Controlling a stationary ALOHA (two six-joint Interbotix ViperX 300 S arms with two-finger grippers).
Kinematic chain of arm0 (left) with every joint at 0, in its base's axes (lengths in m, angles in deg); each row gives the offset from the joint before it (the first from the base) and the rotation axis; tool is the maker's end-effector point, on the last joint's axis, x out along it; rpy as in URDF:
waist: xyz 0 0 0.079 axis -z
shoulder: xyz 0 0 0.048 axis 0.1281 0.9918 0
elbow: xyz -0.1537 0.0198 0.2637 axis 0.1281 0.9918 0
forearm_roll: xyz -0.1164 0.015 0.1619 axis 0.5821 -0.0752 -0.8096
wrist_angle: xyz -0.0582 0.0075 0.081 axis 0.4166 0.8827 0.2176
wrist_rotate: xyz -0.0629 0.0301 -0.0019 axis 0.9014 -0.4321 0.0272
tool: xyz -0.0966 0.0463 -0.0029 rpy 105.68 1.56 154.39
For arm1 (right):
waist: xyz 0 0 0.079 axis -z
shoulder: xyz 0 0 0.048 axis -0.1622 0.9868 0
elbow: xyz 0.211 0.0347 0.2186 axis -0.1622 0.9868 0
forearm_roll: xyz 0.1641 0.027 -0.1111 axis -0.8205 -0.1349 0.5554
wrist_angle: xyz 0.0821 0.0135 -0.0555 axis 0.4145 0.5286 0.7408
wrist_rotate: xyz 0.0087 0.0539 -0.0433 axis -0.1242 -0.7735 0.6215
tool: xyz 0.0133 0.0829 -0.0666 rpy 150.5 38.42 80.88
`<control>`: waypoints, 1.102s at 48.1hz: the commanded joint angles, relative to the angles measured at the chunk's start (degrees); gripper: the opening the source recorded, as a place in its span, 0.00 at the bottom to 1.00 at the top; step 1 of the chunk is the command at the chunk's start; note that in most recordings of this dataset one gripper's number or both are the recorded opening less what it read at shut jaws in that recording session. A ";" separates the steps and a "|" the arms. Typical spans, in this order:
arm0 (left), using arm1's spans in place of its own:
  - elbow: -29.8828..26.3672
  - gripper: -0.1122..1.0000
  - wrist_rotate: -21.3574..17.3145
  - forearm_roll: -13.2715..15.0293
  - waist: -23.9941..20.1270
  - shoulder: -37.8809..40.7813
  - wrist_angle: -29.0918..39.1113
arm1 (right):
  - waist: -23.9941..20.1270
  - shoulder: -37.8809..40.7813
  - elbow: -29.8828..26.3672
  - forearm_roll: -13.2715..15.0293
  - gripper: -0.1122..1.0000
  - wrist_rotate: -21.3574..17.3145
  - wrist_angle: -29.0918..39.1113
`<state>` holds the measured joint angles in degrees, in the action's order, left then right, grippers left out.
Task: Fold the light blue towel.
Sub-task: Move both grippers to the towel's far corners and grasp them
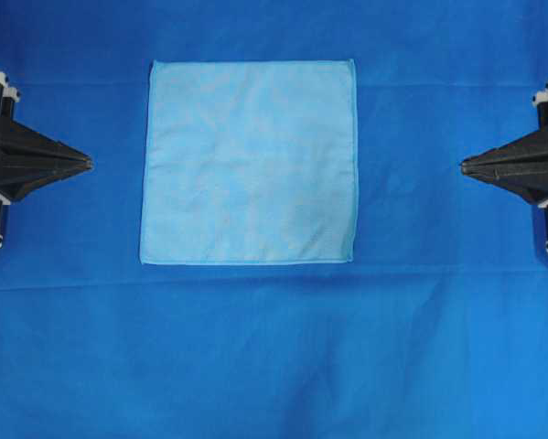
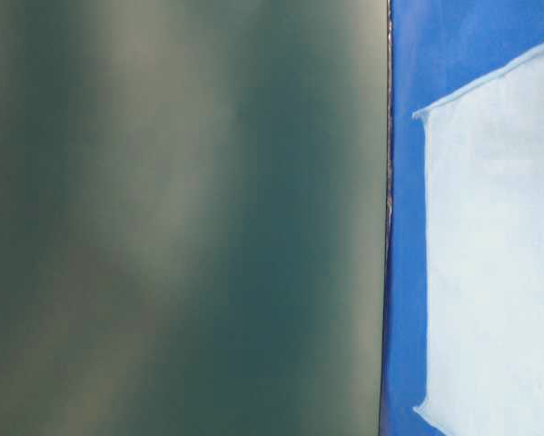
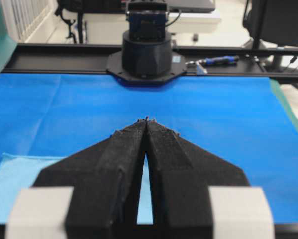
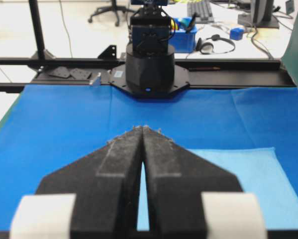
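You have nothing folded yet: the towel (image 1: 249, 162) lies flat and square mid-bench on the dark cloth (image 1: 274, 357), with the left pincer (image 1: 83, 165) and right pincer (image 1: 467, 165) both closed, empty, well apart from it.

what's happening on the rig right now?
Nothing is being handled yet. The light blue towel lies flat and unfolded on the darker blue table cloth. The left gripper and the right gripper sit at opposite sides of the towel, tips pointing toward it, both shut and empty, neither touching it. Folding has not started. The table-level view is mostly blocked by a blurred dark panel and shows only an edge of the towel.
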<state>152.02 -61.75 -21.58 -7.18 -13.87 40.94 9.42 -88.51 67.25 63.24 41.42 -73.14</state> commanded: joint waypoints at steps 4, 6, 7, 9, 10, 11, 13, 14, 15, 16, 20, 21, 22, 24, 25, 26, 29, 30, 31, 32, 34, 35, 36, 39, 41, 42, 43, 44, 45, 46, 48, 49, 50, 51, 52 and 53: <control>-0.79 0.10 -0.26 1.14 -0.97 1.67 2.11 | 0.53 2.11 -2.29 -0.35 0.10 -0.35 0.79; -0.70 0.10 -0.44 1.05 -1.32 1.85 2.20 | 1.32 2.90 -2.72 -0.44 0.10 -0.53 1.85; -0.70 0.10 -0.44 1.14 -1.58 2.11 2.20 | 2.11 3.60 -2.99 -0.44 0.10 -0.53 2.64; -0.62 0.10 -0.53 1.14 -2.37 2.64 2.29 | 3.34 4.66 -3.60 -0.53 0.10 -0.62 3.78; -0.62 0.10 -0.53 1.14 -2.81 3.08 2.29 | 4.13 5.19 -3.78 -0.53 0.10 -0.70 4.39; -0.62 0.10 -0.53 1.05 -3.43 3.52 2.37 | 4.92 5.80 -4.04 -0.53 0.10 -0.70 4.83; -0.44 0.10 -0.44 1.14 -5.19 4.92 2.55 | 6.59 7.12 -4.39 -0.53 0.10 -0.70 5.63; -0.35 0.10 -0.35 1.14 -5.98 5.54 2.72 | 7.56 7.73 -4.66 -0.53 0.10 -0.70 5.98; -0.26 0.10 -0.18 1.14 -6.86 6.15 2.81 | 8.44 8.44 -4.92 -0.53 0.10 -0.79 6.24; -0.26 0.10 0.18 1.14 -7.73 6.86 2.81 | 9.32 9.23 -5.10 -0.53 0.10 -0.79 6.50; -0.18 0.10 0.35 1.14 -11.43 9.93 2.99 | 13.54 13.27 -6.24 -0.62 0.10 -0.79 7.03; -0.26 0.10 0.35 1.14 -12.30 10.72 2.99 | 14.50 14.24 -6.50 -0.62 0.10 -0.79 7.03; -0.26 0.10 0.35 1.14 -13.27 11.51 2.99 | 15.47 15.21 -6.77 -0.70 0.10 -0.79 7.03; -0.26 0.10 0.44 1.14 -15.56 13.62 2.72 | 17.58 17.31 -7.38 -0.70 0.10 -0.79 7.03; -0.35 0.10 0.44 1.14 -16.44 14.41 2.55 | 18.54 18.46 -7.73 -0.70 0.10 -0.79 7.03; -0.44 0.10 0.44 1.14 -17.40 15.21 2.46 | 19.42 19.51 -8.00 -0.62 0.10 -0.79 7.03; -0.62 0.11 0.26 1.14 -19.60 17.67 1.93 | 22.59 23.82 -9.32 -0.70 0.10 -0.79 7.03; -0.70 0.11 0.18 1.14 -20.30 18.54 1.67 | 23.38 25.05 -9.76 -0.62 0.10 -0.70 7.21; -0.70 0.11 0.00 1.14 -20.92 19.42 1.32 | 23.99 26.46 -10.28 -0.70 0.11 -0.70 7.38; -0.70 0.13 0.00 1.14 -21.53 20.30 0.88 | 24.70 27.69 -10.81 -0.62 0.11 -0.62 7.56; -0.70 0.19 0.00 1.14 -22.76 22.15 -0.26 | 25.84 30.15 -12.04 -0.53 0.11 -0.44 8.17; -0.70 0.24 0.00 1.14 -23.38 23.20 -0.88 | 26.46 31.46 -12.66 -0.53 0.11 -0.26 8.61; -0.79 0.28 -0.09 1.14 -24.17 24.79 -1.85 | 27.07 32.70 -13.27 -0.44 0.12 -0.09 9.05; -0.88 0.45 0.00 1.14 -25.93 27.95 -3.69 | 28.92 36.47 -15.12 -0.18 0.23 -0.09 10.20; -0.97 0.57 0.00 1.14 -27.25 30.06 -5.10 | 30.06 39.02 -16.35 -0.09 0.34 -0.09 10.72; -0.97 0.62 0.00 1.14 -27.77 31.20 -5.71 | 30.59 40.25 -16.88 0.00 0.39 -0.09 10.81; -1.14 0.67 0.00 1.14 -28.39 32.34 -6.33 | 31.11 42.01 -17.67 0.09 0.45 0.00 11.07; -1.23 0.72 -0.09 1.14 -28.92 33.49 -6.94 | 31.55 43.24 -18.11 0.09 0.50 0.00 11.07; -1.32 0.76 -0.35 1.14 -29.44 34.54 -7.38 | 31.99 44.30 -18.54 0.26 0.55 0.18 11.07; -1.49 0.80 -0.53 1.14 -29.88 35.77 -7.91 | 32.34 45.44 -19.07 0.44 0.60 0.18 11.07; -1.93 0.86 -0.62 1.14 -30.94 37.88 -8.96 | 32.87 47.64 -19.95 0.88 0.66 0.26 11.07; -2.11 0.87 -0.62 1.14 -31.38 39.02 -9.40 | 33.13 48.69 -20.39 1.14 0.66 0.26 11.07; -2.29 0.87 -0.62 1.14 -31.82 40.17 -9.84 | 33.40 49.75 -20.83 1.41 0.66 0.26 11.07; -2.55 0.87 -0.62 1.14 -32.26 41.31 -10.28 | 33.57 50.71 -21.18 1.58 0.65 0.26 11.07; -2.81 0.87 -0.70 1.14 -32.70 42.54 -10.81 | 33.75 51.59 -21.71 1.76 0.65 0.26 11.07; -3.08 0.87 -0.70 1.14 -33.05 43.59 -11.34 | 33.93 52.47 -22.06 1.93 0.64 0.26 11.07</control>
<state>150.71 -62.36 -20.53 -38.65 26.30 31.63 42.91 -38.33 47.65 64.56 41.60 -61.89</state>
